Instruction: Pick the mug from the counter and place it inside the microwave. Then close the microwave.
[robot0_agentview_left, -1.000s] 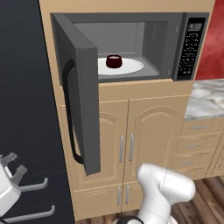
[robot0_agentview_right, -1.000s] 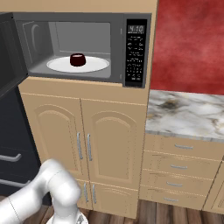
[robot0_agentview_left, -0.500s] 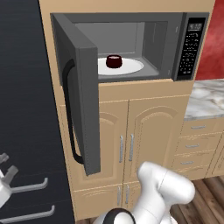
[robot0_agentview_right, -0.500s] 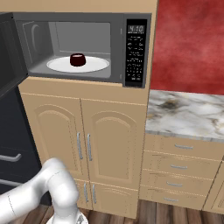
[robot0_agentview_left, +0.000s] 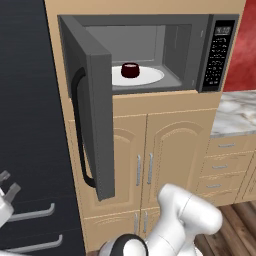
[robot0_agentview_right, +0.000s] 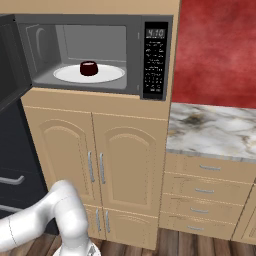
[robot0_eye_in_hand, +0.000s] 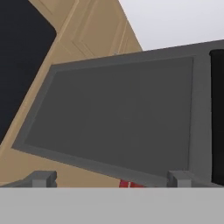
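End effector (robot0_eye_in_hand: 111, 177): fingertips set wide apart, nothing between them, so open and empty. From the hand view it faces the outer side of the microwave door (robot0_eye_in_hand: 118, 118), with the black bar handle (robot0_eye_in_hand: 217, 113) along the right edge of that view. In the left base view the end effector (robot0_agentview_left: 6, 186) sits low, left of the door and in front of the black fridge (robot0_agentview_left: 30, 125).

Mug (robot0_agentview_left: 130, 70): dark maroon, upright, on the white round plate (robot0_agentview_left: 150, 77) inside the microwave (robot0_agentview_left: 195, 50). Seen from the right base view the mug (robot0_agentview_right: 89, 68) stands near the middle of the plate (robot0_agentview_right: 107, 75), clear of the oven walls.

Microwave door (robot0_agentview_left: 92, 115): swung wide open to the left of the cavity, handle (robot0_agentview_left: 80, 130) on its outer face. Keypad panel (robot0_agentview_right: 153, 59) with clock on the right side of the microwave.

Table (robot0_agentview_right: 212, 131): marble slab to the right of the microwave and lower, above a stack of drawers (robot0_agentview_right: 205, 192). Cabinet doors (robot0_agentview_right: 95, 165) sit directly below the microwave. Red wall (robot0_agentview_right: 217, 50) to the right of the microwave, above the table.
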